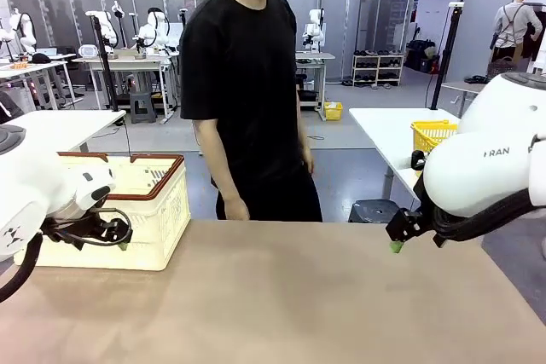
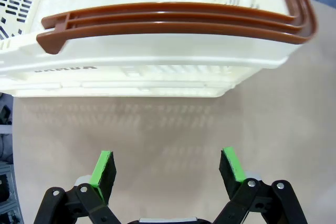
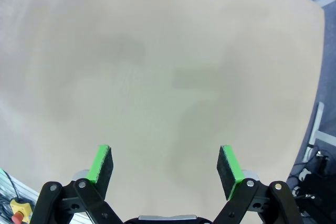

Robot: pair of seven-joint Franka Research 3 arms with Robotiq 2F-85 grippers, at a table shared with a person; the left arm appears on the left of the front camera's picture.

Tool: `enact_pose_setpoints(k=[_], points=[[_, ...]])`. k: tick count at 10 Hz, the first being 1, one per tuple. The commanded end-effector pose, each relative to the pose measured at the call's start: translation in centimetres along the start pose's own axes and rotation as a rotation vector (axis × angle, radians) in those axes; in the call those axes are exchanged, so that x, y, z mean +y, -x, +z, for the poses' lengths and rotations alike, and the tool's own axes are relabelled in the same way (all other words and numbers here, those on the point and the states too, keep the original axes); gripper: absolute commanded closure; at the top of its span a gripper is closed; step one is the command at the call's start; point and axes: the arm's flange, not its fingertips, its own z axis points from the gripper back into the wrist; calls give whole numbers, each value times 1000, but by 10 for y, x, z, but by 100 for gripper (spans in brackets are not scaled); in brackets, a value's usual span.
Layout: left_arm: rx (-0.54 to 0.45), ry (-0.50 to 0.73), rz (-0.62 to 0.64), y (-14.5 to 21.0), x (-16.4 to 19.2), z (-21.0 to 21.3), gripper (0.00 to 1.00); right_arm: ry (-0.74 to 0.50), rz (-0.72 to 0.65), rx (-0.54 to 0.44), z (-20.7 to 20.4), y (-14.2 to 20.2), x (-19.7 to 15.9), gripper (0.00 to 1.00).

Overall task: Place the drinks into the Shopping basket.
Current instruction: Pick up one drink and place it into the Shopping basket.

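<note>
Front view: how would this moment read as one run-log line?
left gripper open, empty, facing cream-white lattice plastic basket with reddish-brown handles | right gripper open, empty, above brown table | person standing at far side

The table (image 1: 299, 296) lies open except the Shopping basket (image 1: 158, 210) at its left.

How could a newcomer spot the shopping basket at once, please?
Start at the brown table and look to its left end, beside the robot's left hand. The cream basket there has lattice sides and a reddish-brown rim, unlike the yellow basket on the far white table.
</note>
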Motion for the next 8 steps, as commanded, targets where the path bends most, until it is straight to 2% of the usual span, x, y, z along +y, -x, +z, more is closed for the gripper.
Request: enact_pose_setpoints(k=[1, 4, 7, 8], points=[[-25, 68, -35, 94, 24, 6, 0, -66, 3, -9, -20, 49, -8, 0], [26, 103, -92, 100, 23, 7, 0, -72, 8, 19, -20, 50, -6, 0], [10, 88, -57, 102, 24, 12, 0, -68, -16, 75, -19, 45, -5, 0], [47, 71, -80, 104, 24, 16, 0, -46, -11, 39, -10, 4, -5, 0]])
